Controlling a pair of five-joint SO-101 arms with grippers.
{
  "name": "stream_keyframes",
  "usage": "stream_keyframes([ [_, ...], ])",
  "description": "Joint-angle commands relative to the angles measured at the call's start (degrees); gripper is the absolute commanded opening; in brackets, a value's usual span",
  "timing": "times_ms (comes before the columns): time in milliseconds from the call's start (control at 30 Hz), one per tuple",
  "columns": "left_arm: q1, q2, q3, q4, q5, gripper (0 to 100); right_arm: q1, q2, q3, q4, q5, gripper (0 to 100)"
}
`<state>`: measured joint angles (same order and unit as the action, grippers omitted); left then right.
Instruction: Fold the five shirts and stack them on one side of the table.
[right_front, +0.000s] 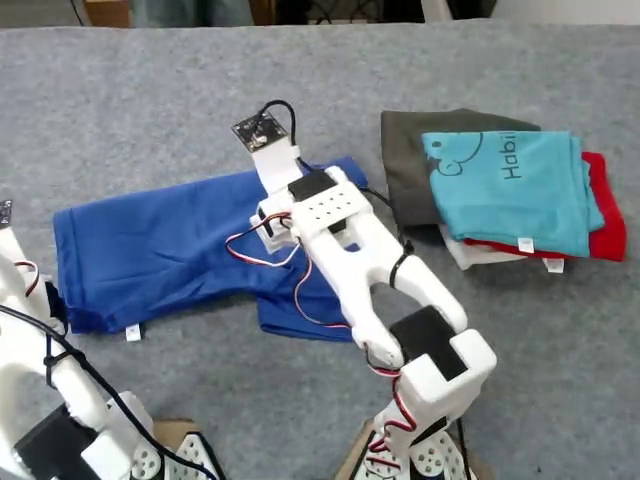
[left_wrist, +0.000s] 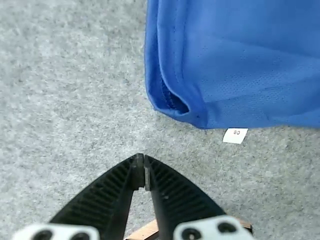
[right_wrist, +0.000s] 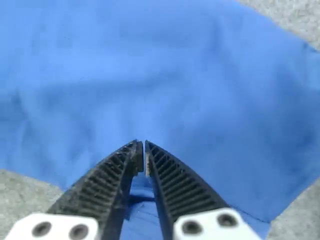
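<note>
A blue shirt (right_front: 160, 250) lies partly folded across the left and middle of the grey table (right_front: 150, 90), with a white tag (right_front: 133, 333) at its near corner. My right arm (right_front: 340, 225) stretches over the shirt's right half. My right gripper (right_wrist: 140, 146) is shut, its tips just above the blue shirt (right_wrist: 200, 75). My left gripper (left_wrist: 140, 165) is shut over bare table, a short way from the blue shirt's (left_wrist: 240, 60) corner and its tag (left_wrist: 235, 135). The left arm (right_front: 40, 370) stands at the near left.
A stack of folded shirts sits at the right: a teal one (right_front: 510, 185) on top, red (right_front: 605, 225) and white (right_front: 480, 255) under it, and a dark grey one (right_front: 410, 160) behind. The table's far edge runs along the top.
</note>
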<state>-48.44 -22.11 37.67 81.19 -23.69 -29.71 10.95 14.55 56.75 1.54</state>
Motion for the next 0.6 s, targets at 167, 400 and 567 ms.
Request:
stream_keyframes([
  [167, -0.31, -1.32, -2.15, 0.09, 0.44, 3, -0.53, -0.92, 7.52, -0.62, -0.09, 1.5],
  [400, -0.31, -1.23, -2.07, 0.09, 0.35, 3, -0.53, -6.81, 9.27, 12.66, -0.18, 1.5],
  [567, -0.22, -1.23, -2.07, 0.09, 0.35, 3, -0.62, -14.02, 11.21, 18.99, -0.35, 1.5],
])
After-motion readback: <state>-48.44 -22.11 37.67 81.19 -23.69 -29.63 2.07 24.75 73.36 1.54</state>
